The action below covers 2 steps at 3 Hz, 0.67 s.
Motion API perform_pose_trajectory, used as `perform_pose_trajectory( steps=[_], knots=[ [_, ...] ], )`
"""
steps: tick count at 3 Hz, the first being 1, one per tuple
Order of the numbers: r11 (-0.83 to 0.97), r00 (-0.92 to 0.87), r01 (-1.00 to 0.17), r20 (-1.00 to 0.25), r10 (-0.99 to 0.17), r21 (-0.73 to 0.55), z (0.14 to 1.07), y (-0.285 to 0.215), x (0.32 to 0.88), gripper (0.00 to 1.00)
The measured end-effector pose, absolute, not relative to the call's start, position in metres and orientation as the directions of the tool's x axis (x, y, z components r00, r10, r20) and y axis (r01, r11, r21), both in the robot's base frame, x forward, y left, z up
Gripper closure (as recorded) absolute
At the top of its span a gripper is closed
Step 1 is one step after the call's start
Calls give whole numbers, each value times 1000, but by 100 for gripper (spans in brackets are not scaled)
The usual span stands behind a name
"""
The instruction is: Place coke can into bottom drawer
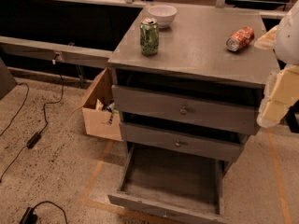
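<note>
The coke can (pixel 239 38) lies on its side on the cabinet top (pixel 196 50), near the back right. The bottom drawer (pixel 170 178) is pulled out and nothing lies in it. My gripper (pixel 276 99) hangs at the right edge of the view, beside the cabinet's right front corner. It is below and to the right of the can, apart from it, and holds nothing that I can see.
A green can (pixel 149 36) stands upright on the top's left side, with a white bowl (pixel 162 15) behind it. The two upper drawers (pixel 183 110) are nearly shut. An open cardboard box (pixel 99 111) sits left of the cabinet. Cables (pixel 32 139) lie on the floor.
</note>
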<state>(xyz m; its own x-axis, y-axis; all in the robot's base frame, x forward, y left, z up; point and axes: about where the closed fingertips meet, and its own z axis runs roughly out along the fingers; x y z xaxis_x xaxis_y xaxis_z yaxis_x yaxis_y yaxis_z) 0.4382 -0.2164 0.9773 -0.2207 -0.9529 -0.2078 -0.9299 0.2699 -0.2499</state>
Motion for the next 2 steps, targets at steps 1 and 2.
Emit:
perform_pose_trajectory(
  steps=[1,2],
  knots=[
    [259,-209,-928,-202,-957,-266,981,-218,440,0],
    [180,-127,-924,-173,-977,-338,993,-220,447,0]
  ],
)
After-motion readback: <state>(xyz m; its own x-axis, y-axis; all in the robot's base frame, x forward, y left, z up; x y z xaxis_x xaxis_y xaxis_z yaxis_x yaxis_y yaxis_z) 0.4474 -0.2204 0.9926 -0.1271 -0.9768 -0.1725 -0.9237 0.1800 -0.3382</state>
